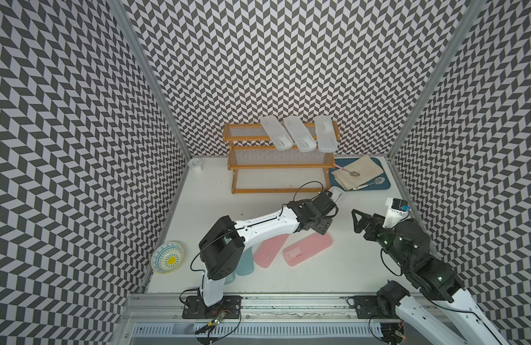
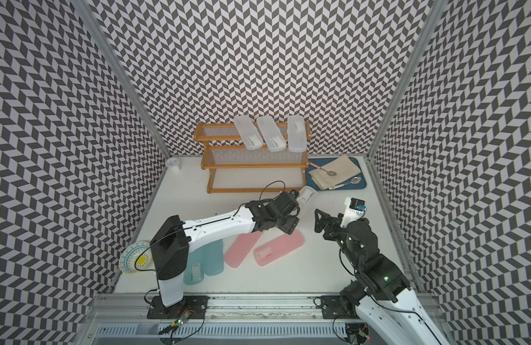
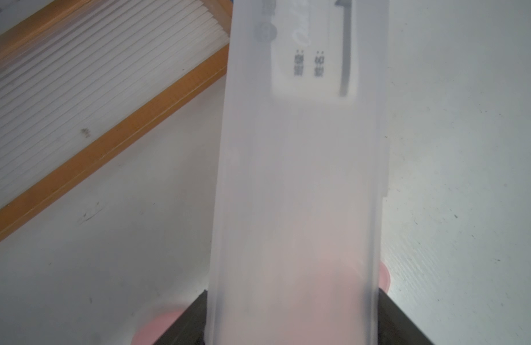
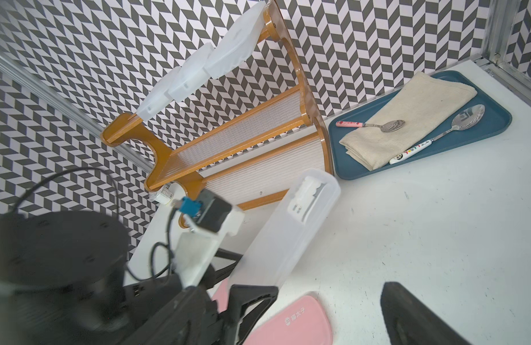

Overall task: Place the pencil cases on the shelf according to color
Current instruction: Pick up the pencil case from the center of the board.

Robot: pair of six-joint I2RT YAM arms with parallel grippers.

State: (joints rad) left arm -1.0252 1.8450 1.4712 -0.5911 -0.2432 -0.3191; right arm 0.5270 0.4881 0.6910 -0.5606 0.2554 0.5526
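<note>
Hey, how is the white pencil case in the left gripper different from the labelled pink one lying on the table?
The held white case is frosted white, while the labelled pink case is pink. The white case is clamped in the left gripper and tilted, its far end toward the shelf. The pink case lies flat on the table, with nothing gripping it. Both are long, flat, round-ended boxes with a small label.
</note>
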